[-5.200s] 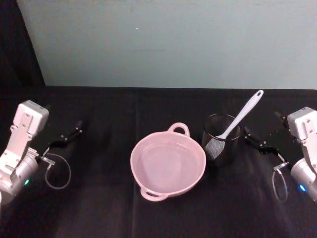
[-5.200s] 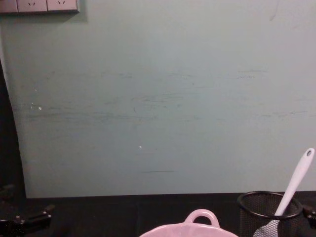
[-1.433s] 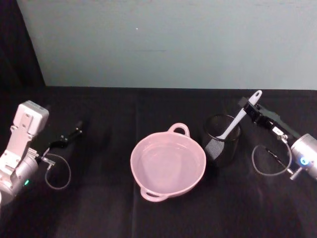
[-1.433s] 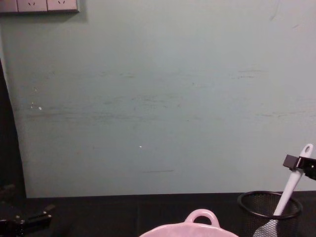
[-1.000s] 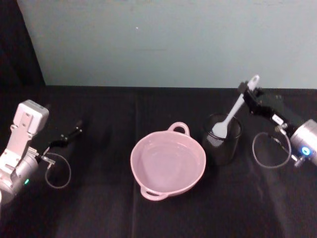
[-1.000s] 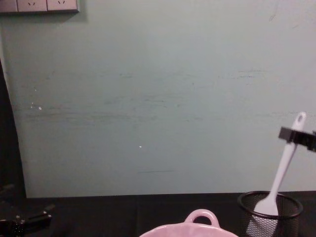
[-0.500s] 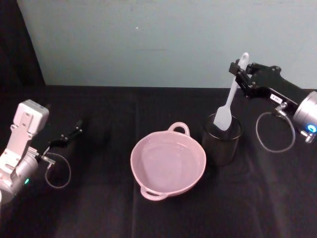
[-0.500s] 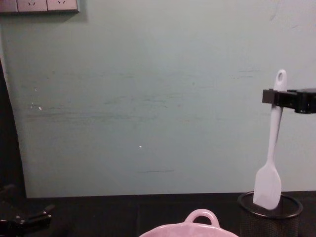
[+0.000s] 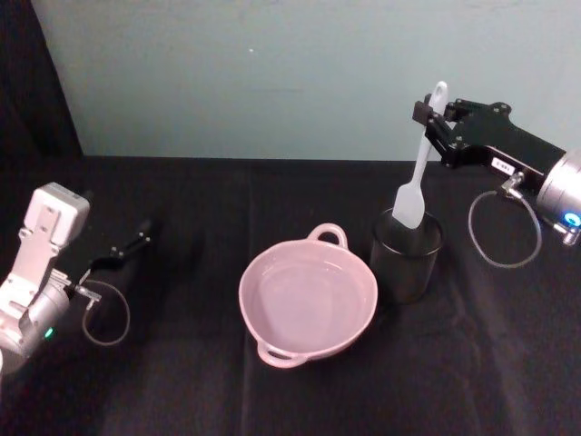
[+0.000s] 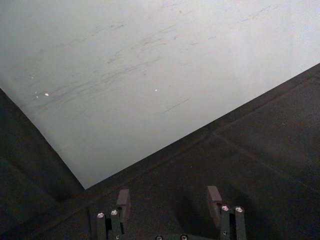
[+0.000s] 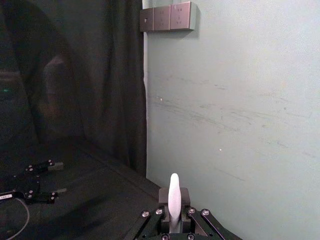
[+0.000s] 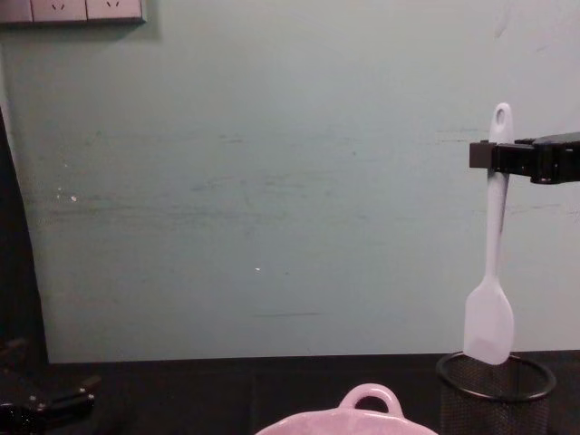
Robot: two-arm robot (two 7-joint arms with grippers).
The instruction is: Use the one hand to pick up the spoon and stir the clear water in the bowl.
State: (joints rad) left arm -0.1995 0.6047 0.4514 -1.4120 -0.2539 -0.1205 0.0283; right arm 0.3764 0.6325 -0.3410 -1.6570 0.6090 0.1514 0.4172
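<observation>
The white spoon (image 9: 418, 168) hangs almost upright, its flat head just above the rim of the black mesh cup (image 9: 406, 256). My right gripper (image 9: 429, 118) is shut on the top of its handle; from the chest view the spoon (image 12: 492, 272) dangles below the gripper (image 12: 494, 156), and in the right wrist view its handle tip (image 11: 173, 199) sticks up between the fingers. The pale pink bowl (image 9: 308, 300) with clear water sits left of the cup. Far left, my left gripper (image 9: 127, 248) rests low over the table, open; its fingers (image 10: 214, 199) stand apart.
The black cloth table (image 9: 182, 381) stretches around the bowl, with a pale green wall (image 9: 272, 73) behind. Cable loops hang by both wrists. The bowl's loop handle (image 12: 369, 397) peeks up at the bottom of the chest view.
The right gripper has lifted the spoon further, so its head now clears the mesh cup's rim. The left arm has not moved.
</observation>
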